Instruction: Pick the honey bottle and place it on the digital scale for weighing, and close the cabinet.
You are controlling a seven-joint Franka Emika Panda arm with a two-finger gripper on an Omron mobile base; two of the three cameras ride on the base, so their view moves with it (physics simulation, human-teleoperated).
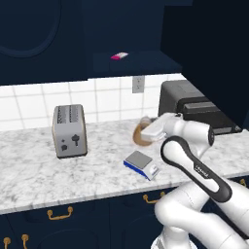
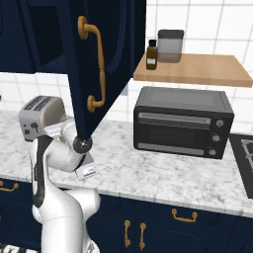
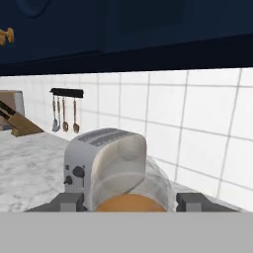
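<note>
Firmly clamped: fingers point(image 3: 69, 201) grasping honey bottle point(image 3: 129, 184), above counter, near toaster point(image 3: 86, 158).

We see the orange honey bottle point(image 1: 142, 132) up in the air, tipped sideways. The little blue scale point(image 1: 141, 164) sits flat below it. The dark cabinet point(image 2: 99, 64) door stands open.

Even, soft rendered light; white tiles point(image 1: 29, 104) bright, cabinet point(image 2: 74, 59) nearly black; faint shadows, no glare; bottle point(image 3: 131, 173) blurred close up
</note>
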